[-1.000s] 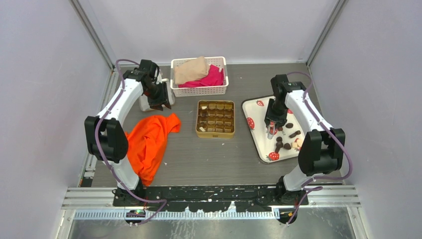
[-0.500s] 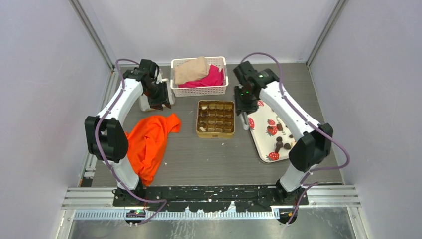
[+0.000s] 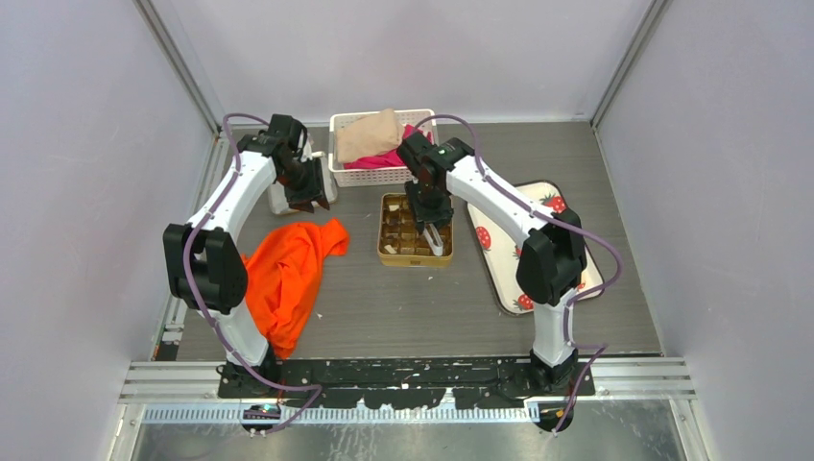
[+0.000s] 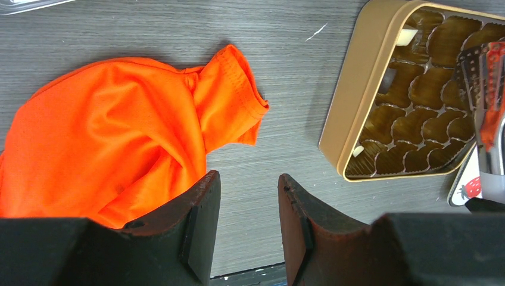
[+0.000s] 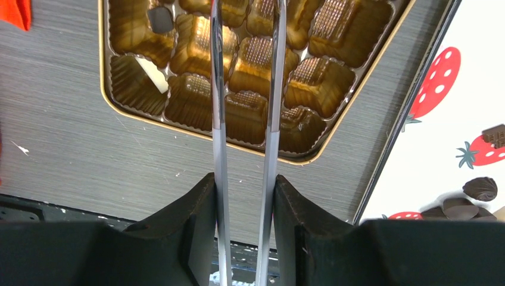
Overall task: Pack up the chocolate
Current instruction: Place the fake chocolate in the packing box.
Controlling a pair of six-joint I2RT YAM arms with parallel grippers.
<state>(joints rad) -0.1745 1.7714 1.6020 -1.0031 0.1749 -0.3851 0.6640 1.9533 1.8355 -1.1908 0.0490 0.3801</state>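
My right gripper (image 3: 429,204) (image 5: 244,179) is shut on metal tongs (image 5: 217,119), which reach out over the gold tin (image 3: 415,255) (image 5: 106,89). The tong tips (image 4: 476,68) hang above the tin's right side, and I cannot tell whether they carry a piece. The tin holds a dark chocolate (image 5: 159,18) and two cream pieces (image 5: 153,72) (image 4: 408,37). More dark chocolate pieces (image 5: 479,187) lie on the white strawberry tray (image 5: 429,149) (image 3: 497,264), right of the tin. My left gripper (image 3: 309,187) (image 4: 247,179) is open and empty, left of the tin.
An orange cloth (image 3: 288,274) (image 4: 107,137) lies left of the tin. A white basket (image 3: 384,176) with tan and pink cloths stands at the back. A white object (image 3: 278,202) sits by the left gripper.
My right arm has swung left with the tongs, from over the strawberry tray to over the gold tin. The left arm has not moved.
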